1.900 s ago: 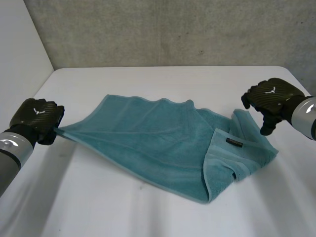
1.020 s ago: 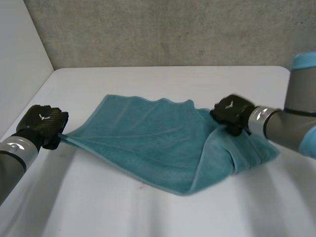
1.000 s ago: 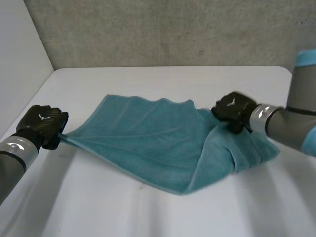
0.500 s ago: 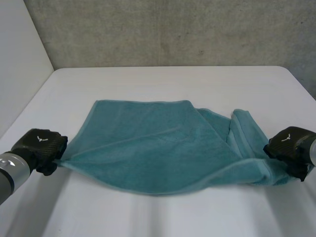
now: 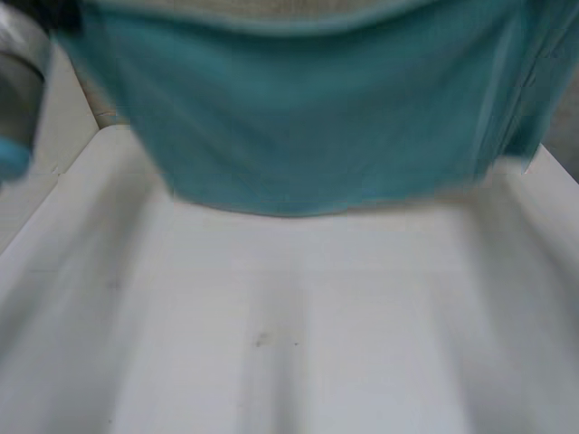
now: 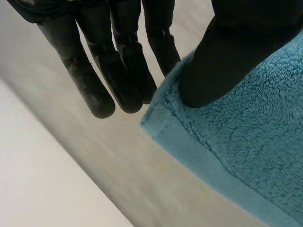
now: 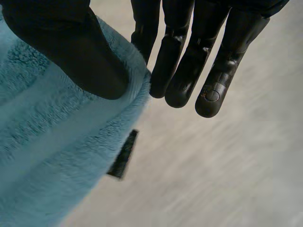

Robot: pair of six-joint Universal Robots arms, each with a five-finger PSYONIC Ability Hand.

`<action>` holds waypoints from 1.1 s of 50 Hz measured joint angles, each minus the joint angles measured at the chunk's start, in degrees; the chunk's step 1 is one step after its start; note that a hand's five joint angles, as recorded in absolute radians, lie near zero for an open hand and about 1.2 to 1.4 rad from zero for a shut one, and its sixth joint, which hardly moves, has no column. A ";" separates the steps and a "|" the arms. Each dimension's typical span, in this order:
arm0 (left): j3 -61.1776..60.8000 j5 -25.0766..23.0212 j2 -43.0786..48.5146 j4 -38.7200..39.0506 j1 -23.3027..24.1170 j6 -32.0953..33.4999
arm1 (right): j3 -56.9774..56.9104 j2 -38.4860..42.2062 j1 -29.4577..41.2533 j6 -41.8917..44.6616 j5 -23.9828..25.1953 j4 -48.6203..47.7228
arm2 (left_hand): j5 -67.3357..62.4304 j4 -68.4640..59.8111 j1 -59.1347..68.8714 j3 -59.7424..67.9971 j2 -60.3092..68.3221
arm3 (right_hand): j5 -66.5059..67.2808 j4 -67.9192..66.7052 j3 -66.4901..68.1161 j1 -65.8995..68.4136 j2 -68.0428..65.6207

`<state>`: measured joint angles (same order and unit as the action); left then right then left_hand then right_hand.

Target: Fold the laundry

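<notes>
The teal towel hangs spread wide above the white table, its lower edge clear of the surface. In the left wrist view my left hand pinches a hemmed corner of the towel between the thumb and straight fingers. The right wrist view has my right hand pressing its thumb on the other top corner of the towel against straight fingers. A small black label hangs from that corner's edge.
My left arm rises at the table's left side. A white side wall borders the table on the left. The hanging towel covers most of the back wall.
Both hands have risen sharply with the towel's corners. The towel, which lay stretched on the table, now hangs in the air between them.
</notes>
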<state>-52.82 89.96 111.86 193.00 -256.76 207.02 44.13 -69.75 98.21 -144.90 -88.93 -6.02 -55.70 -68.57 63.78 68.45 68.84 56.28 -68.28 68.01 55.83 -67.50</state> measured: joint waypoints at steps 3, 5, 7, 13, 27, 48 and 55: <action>0.90 0.16 -2.12 4.19 -0.31 -3.19 | 4.63 -4.33 0.07 -1.92 0.25 -5.55 | -0.01 0.00 0.00 0.00 0.00 | 0.23 0.00 0.00 0.00 0.00; -1.41 -0.10 -3.95 7.53 -0.71 -5.47 | 11.62 -8.48 -0.02 -3.13 0.75 -9.94 | -0.01 0.00 0.00 0.00 0.00 | 0.54 0.00 0.00 0.00 0.00; -3.91 -0.36 -4.74 8.91 -0.95 -6.30 | 16.53 -10.62 -0.11 -3.57 1.21 -11.99 | -0.01 0.00 0.00 0.00 0.00 | 0.54 -0.01 0.00 0.00 0.00; -16.68 -1.37 -5.78 11.77 -1.58 -6.98 | 34.45 -13.64 -0.35 -3.80 4.53 -13.85 | -0.01 0.00 0.00 0.00 0.01 | 0.64 -0.02 0.01 0.00 0.00; -46.95 -9.23 -2.34 19.32 -2.83 -5.69 | 56.99 -3.90 -0.36 -0.85 15.02 -12.50 | 0.00 0.00 0.00 0.01 0.03 | 0.66 -0.13 0.16 0.00 0.00; -61.65 -10.65 -24.89 -17.30 -14.88 11.21 | 58.54 -15.78 -11.99 22.93 15.43 31.32 | -0.01 0.00 0.00 0.01 0.04 | 0.73 -0.13 0.16 0.00 0.00; -61.22 -13.33 -28.90 -22.17 -17.28 15.76 | 57.98 -18.35 -15.87 28.37 16.82 32.24 | -0.01 0.00 0.00 0.01 0.04 | 0.73 -0.13 0.16 0.00 0.00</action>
<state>-114.04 76.63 82.96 170.83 -274.04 222.78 102.12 -88.10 82.34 -116.53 -72.11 26.22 -55.71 -68.57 63.78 68.46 68.88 57.02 -68.41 68.16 55.83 -67.51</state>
